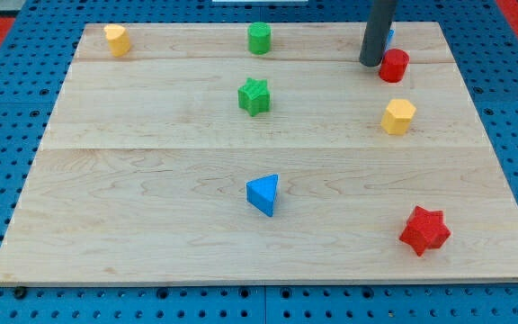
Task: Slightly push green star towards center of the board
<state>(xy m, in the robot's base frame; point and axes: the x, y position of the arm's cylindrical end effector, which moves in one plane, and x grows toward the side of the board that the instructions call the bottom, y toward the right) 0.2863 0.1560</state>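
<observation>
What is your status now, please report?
My tip at the view's top right, beside the red cylinder. Green star untouched, far to the tip's left. Nothing between them.

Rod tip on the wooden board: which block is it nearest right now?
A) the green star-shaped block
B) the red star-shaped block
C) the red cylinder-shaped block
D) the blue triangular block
C: my tip sits at the view's top right, just left of the red cylinder-shaped block, while the green star-shaped block lies well off toward the view's left.
</observation>
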